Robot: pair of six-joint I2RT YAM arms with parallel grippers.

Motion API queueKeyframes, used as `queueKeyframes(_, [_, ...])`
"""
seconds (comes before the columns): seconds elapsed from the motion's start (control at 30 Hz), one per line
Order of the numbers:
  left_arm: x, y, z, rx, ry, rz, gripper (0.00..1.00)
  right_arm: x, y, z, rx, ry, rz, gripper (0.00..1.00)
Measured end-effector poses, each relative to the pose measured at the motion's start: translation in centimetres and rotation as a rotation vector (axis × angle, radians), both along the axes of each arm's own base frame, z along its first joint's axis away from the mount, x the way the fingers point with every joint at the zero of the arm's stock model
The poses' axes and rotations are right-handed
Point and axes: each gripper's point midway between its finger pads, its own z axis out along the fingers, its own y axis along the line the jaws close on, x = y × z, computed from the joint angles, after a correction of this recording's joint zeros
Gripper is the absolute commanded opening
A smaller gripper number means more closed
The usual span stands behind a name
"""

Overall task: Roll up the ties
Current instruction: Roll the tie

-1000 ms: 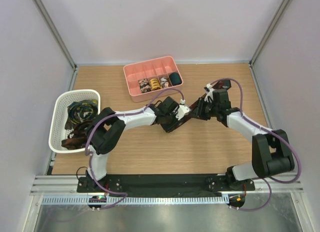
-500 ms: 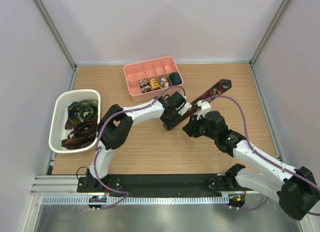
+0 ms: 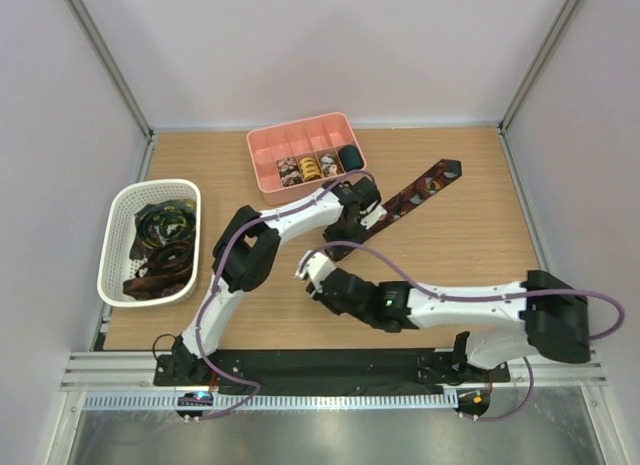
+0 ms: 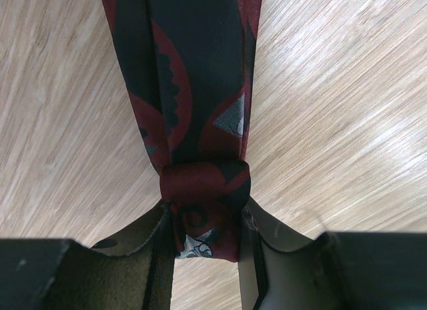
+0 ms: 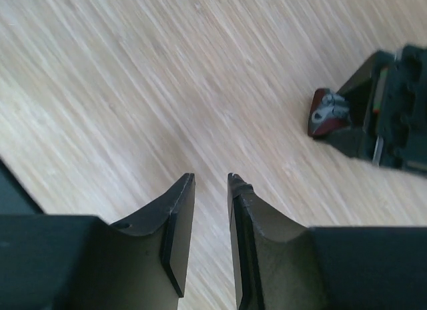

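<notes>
My left end effector (image 4: 207, 233) is clamped on the small folded-over roll at the end of the dark necktie with red print (image 4: 193, 90). The rest of that tie lies flat on the wooden worktop (image 3: 450, 245), running toward the far right. My right end effector (image 5: 210, 183) hovers empty over bare wood nearer me, its fingers a narrow gap apart. Beyond them, the pink plastic divided tray (image 3: 300, 143) holds four coiled ties (image 3: 310, 167) in its near row of compartments. At the left, the white mesh basket (image 3: 118, 220) holds a loose heap of ties (image 3: 160, 250).
</notes>
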Motion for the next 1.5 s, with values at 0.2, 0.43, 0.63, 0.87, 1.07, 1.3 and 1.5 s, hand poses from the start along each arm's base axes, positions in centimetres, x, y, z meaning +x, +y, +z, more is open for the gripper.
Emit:
queueKeyframes(0.2, [-0.5, 0.5, 0.0, 0.028, 0.03, 0.0, 0.23, 2.5, 3.2, -1.3, -0.255, -0.112, -0.05, 0.54])
queueKeyframes(0.43, [-1.2, 1.6, 0.0, 0.065, 0.082, 0.01, 0.23, 5.5, 3.2, -4.8, -0.619, -0.212, -0.157, 0.58])
queueKeyframes(0.63, [-1.3, 1.6, 0.0, 0.082, 0.1, 0.009, 0.23, 6.5, 2.1, -6.1, -0.793, -0.273, -0.186, 0.61])
queueKeyframes(0.87, [-1.7, 1.8, 0.0, 0.102, 0.137, 0.024, 0.22, 7.6, 1.6, -5.9, -0.874, -0.349, -0.203, 0.64])
queueKeyframes(1.07, [-2.5, 2.0, 0.1, 0.115, 0.175, 0.037, 0.23, 8.4, 1.2, -6.0, -0.91, -0.367, -0.206, 0.64])
queueKeyframes(1.3, [-3.3, 2.4, 0.1, 0.127, 0.213, 0.045, 0.22, 9.4, 0.9, -6.1, -0.923, -0.37, -0.22, 0.63])
queueKeyframes(1.5, [-3.8, 2.5, 0.1, 0.138, 0.238, 0.059, 0.22, 9.5, 1.0, -6.5, -0.935, -0.369, -0.216, 0.53])
